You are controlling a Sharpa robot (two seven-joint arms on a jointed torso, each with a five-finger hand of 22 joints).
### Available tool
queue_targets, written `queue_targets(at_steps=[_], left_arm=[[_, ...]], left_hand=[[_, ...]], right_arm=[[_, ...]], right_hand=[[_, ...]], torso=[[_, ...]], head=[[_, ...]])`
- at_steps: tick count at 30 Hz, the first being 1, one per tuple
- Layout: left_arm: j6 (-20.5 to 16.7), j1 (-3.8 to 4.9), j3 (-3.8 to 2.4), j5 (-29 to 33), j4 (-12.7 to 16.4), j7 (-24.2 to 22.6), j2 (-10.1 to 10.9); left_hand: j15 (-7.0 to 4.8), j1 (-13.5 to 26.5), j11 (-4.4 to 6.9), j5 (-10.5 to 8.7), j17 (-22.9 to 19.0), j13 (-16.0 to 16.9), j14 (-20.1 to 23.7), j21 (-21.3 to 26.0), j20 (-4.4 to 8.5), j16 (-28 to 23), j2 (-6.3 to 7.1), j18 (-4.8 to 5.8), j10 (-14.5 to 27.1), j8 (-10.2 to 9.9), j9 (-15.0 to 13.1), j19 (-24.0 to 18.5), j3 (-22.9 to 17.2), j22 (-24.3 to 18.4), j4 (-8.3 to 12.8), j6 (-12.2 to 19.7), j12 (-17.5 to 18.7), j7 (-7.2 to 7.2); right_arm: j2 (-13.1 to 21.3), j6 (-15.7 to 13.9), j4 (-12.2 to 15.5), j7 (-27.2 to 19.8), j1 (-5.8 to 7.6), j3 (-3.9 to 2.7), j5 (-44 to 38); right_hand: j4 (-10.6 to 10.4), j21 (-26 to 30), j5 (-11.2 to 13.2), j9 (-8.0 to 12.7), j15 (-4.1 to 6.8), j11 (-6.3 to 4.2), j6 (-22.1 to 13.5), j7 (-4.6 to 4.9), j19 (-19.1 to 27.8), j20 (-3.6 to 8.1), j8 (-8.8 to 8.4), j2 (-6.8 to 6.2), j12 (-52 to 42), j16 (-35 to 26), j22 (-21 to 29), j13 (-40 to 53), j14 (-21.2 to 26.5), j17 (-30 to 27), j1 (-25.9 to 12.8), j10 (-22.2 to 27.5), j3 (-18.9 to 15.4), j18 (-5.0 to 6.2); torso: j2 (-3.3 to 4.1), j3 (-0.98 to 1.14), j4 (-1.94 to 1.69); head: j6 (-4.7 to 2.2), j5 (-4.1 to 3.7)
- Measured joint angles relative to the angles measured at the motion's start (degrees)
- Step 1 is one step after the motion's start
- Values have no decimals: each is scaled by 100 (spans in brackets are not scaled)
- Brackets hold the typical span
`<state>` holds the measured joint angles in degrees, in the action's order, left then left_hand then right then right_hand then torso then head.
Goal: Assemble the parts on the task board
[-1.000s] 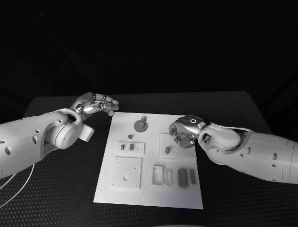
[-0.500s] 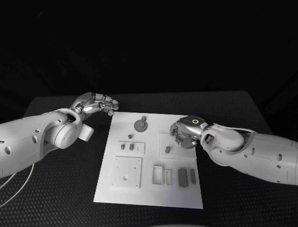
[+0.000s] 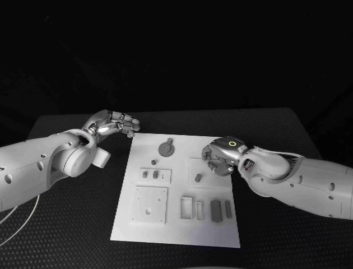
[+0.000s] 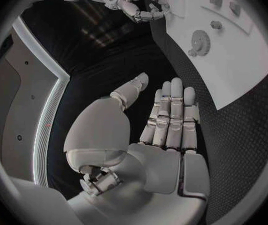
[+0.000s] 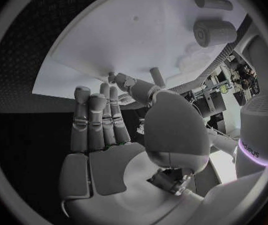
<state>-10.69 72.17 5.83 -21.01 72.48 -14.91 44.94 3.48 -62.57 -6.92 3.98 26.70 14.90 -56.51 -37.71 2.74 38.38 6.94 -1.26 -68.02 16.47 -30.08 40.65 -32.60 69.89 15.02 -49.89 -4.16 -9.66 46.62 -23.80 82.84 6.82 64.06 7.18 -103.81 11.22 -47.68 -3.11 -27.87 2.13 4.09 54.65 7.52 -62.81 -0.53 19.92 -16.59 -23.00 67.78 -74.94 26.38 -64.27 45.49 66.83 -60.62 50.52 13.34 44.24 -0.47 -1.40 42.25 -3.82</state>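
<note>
The white rectangular task board (image 3: 176, 224) is lying flat in the middle of the black textured table (image 3: 282, 123), carrying several small grey parts. A round grey toothed gear (image 3: 167, 148) is sitting near the board's far edge, and a small grey peg-like piece (image 3: 199, 177) is lying just beside the right robot hand (image 3: 218, 158). That robot hand is hovering low over the board's right side with its fingers curled toward the thumb; nothing is visible in its grasp. The left robot hand (image 3: 116, 123) is waiting off the board's far-left corner, fingers partly curled and empty.

The parts look like light, rigid moulded pieces, probably smooth enough to slip, so the peg is best pinched across its sides and the gear by its rim. The thin board may slide if pushed.

No readable writing is showing on the board or parts.
</note>
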Motion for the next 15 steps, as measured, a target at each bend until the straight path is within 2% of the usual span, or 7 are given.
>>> queue_targets(at_steps=[6,9,12,15], left_arm=[[2,0,0,0,0,2,1],[3,0,0,0,1,3,3],[5,0,0,0,3,4,5],[7,0,0,0,3,4,7]], left_hand=[[0,0,0,0,-1,0,0,0,0,0,0,0,0,0,0,0,0,0,0,8,0,-8],[0,0,0,0,2,0,0,0,0,0,0,0,0,0,0,0,0,5,0,20,0,-21],[0,0,0,0,4,-5,0,0,0,-22,0,0,0,0,0,0,0,5,0,20,0,-21],[0,0,0,0,4,-5,0,0,0,-22,0,0,0,0,0,0,0,4,0,20,0,-21]], right_arm=[[0,29,0,0,0,0,-16],[0,50,-1,0,-1,0,-22],[-2,76,-9,0,-3,0,-28],[-6,103,-15,-1,-8,0,-32]], right_hand=[[8,0,0,-15,1,-30,52,-9,-1,-1,0,0,0,0,1,-20,-4,0,0,-32,8,0],[8,-23,0,-19,12,-11,67,-8,-16,9,28,0,0,24,3,-29,-33,0,0,-72,8,0],[8,-23,0,-29,11,-47,110,-34,-45,21,32,0,0,24,3,-39,-36,0,0,-111,8,0],[8,-23,0,-36,21,-33,133,-51,-56,14,66,0,0,24,4,-46,-66,0,0,-154,8,-1]], torso=[[0,-1,0],[0,-1,0],[0,-1,-1],[0,-1,-1]], head=[[1,-3],[4,-3],[5,-3],[9,0]])
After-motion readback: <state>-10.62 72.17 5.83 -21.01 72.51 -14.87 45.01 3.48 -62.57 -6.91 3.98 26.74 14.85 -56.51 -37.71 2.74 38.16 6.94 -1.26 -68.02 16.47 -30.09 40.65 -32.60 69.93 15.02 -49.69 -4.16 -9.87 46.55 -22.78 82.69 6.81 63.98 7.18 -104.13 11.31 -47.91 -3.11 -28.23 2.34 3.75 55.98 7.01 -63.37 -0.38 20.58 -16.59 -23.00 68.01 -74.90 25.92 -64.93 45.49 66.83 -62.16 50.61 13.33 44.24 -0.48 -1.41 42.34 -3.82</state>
